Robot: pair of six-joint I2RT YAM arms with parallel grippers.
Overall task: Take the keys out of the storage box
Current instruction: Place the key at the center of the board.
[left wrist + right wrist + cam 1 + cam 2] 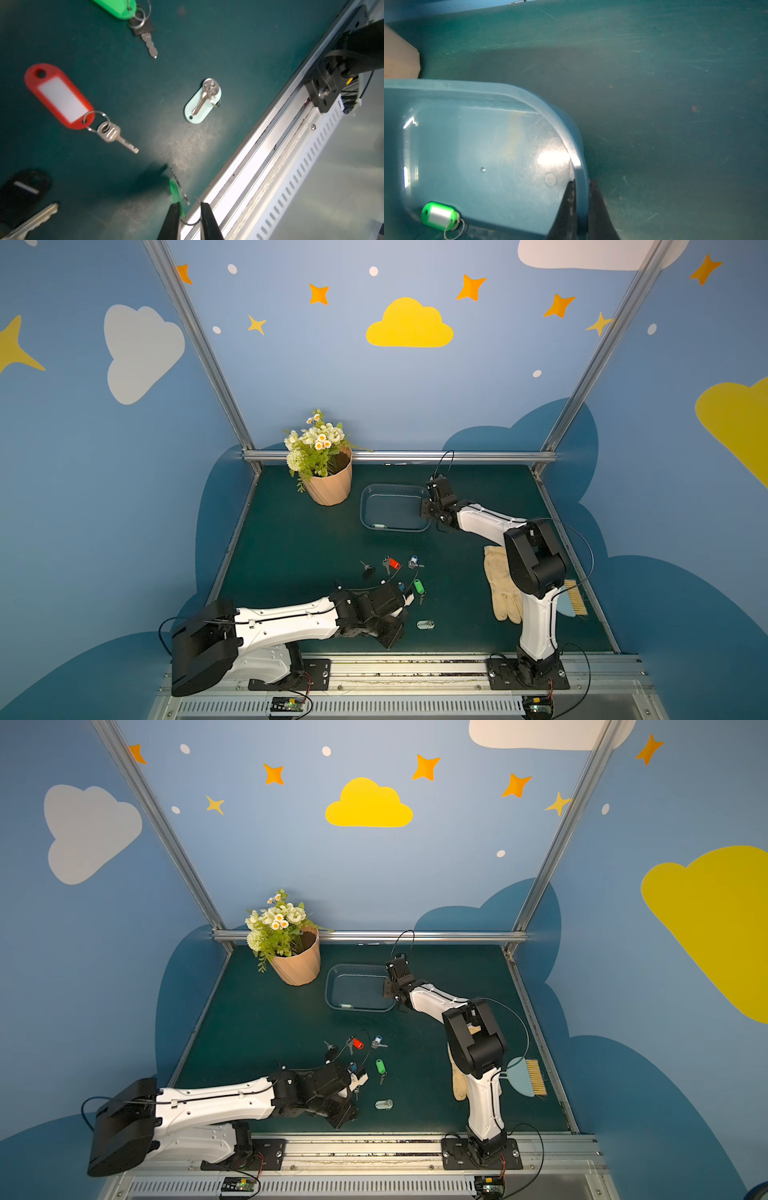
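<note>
Toward 12 o'clock on the desk, the storage box stands just beside a peach flowerpot, which is at its 9 o'clock. The right gripper is closed on the rim of the box at the 3 o'clock side; the right wrist view shows one finger inside the wall and the other one outside. One key with a green tag lies inside the box, near the wall at 6 o'clock.

Other keys lie on the desk, well apart from the box, around the centre and toward 6 o'clock: a black-fob key, a red-tagged key, a blue and whitish key, a second green-tagged key and a pale-tagged key.

The left gripper is near 6 o'clock, close to these keys. It is clamped on a metal ring, and from this ring hangs a thin green tag with a small key, seen from the edge. If this key touches the desk, one cannot tell.

A cream glove lies at 3 o'clock, partly behind the right arm
</note>
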